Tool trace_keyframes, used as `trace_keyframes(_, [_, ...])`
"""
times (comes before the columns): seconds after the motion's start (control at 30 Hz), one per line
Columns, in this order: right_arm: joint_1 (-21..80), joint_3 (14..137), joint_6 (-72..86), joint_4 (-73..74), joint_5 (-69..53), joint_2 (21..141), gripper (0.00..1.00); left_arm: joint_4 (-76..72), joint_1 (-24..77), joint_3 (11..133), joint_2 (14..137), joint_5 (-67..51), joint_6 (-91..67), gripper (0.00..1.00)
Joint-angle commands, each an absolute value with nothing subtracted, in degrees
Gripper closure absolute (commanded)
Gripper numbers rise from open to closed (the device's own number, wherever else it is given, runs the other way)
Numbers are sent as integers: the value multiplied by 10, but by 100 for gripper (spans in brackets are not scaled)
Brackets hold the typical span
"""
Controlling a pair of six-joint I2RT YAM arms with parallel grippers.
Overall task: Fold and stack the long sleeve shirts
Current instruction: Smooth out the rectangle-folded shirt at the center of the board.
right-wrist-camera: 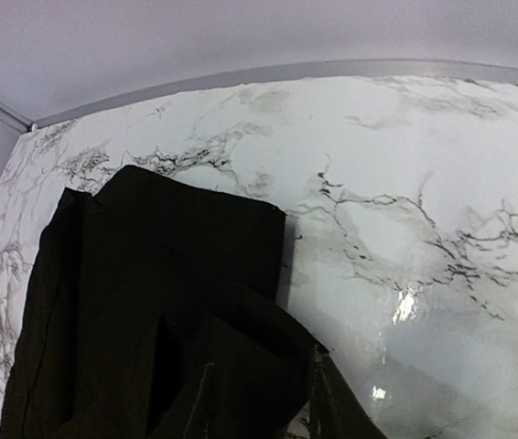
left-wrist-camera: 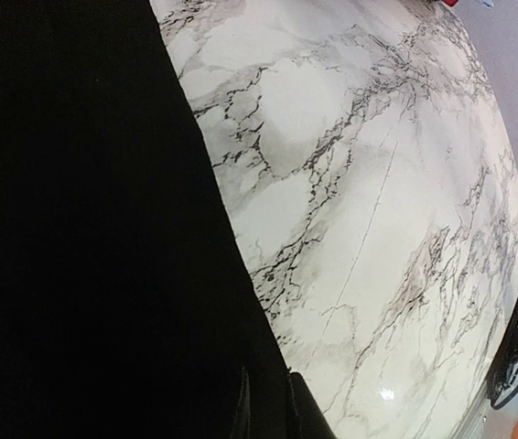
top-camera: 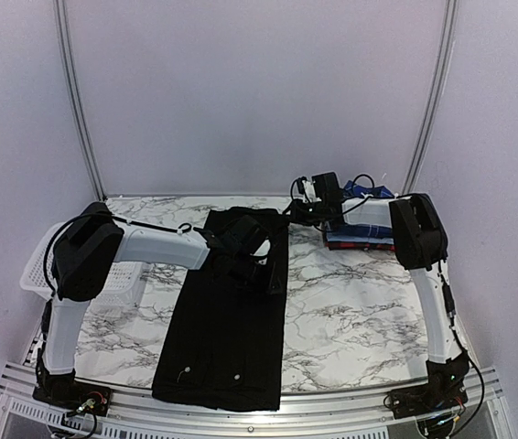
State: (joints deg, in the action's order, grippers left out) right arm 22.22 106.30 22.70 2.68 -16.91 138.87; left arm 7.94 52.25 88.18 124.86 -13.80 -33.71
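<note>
One long sleeve shirt, the plain black one [top-camera: 227, 338], lies as a long strip down the marble table [top-camera: 350, 320], small white buttons near its front end. My left gripper [top-camera: 261, 273] is over the strip's right edge. In the left wrist view the left gripper [left-wrist-camera: 270, 412] is shut on the edge of the black shirt [left-wrist-camera: 76, 229]. My right gripper [top-camera: 291, 212] is at the strip's far end. In the right wrist view the right gripper [right-wrist-camera: 264, 398] has a raised fold of the black shirt [right-wrist-camera: 149, 274] between its fingers. Folded blue and red shirts [top-camera: 360, 236] are stacked at the back right.
A white mesh basket [top-camera: 39, 265] stands at the table's left edge, partly behind my left arm. The right arm's base and cables sit at the front right corner. White walls close in the back and both sides.
</note>
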Motion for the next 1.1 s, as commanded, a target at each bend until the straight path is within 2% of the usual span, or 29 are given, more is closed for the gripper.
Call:
trace_keyframes(0.0, [222,1104,229,30,-190,1423,76,71,525,882,1259,-148,-338,84])
trace_keyframes(0.23, [222,1144,212,63,-171,1432,97,71,524,881,1264,-154,-338,84])
trace_keyframes(0.33, [222,1174,198,72,-161,1442,100,71,525,880,1267,-159,-338,84])
trace_keyframes(0.6, [221,1263,168,93,-145,1496,100,71,526,884,1281,-172,-335,84])
trace_keyframes(0.87, [209,1284,154,78,-136,1522,100,71,527,904,1305,-189,-333,84])
trace_keyframes(1.07, [191,1308,163,55,-162,1540,89,71,528,904,1308,-192,-333,84])
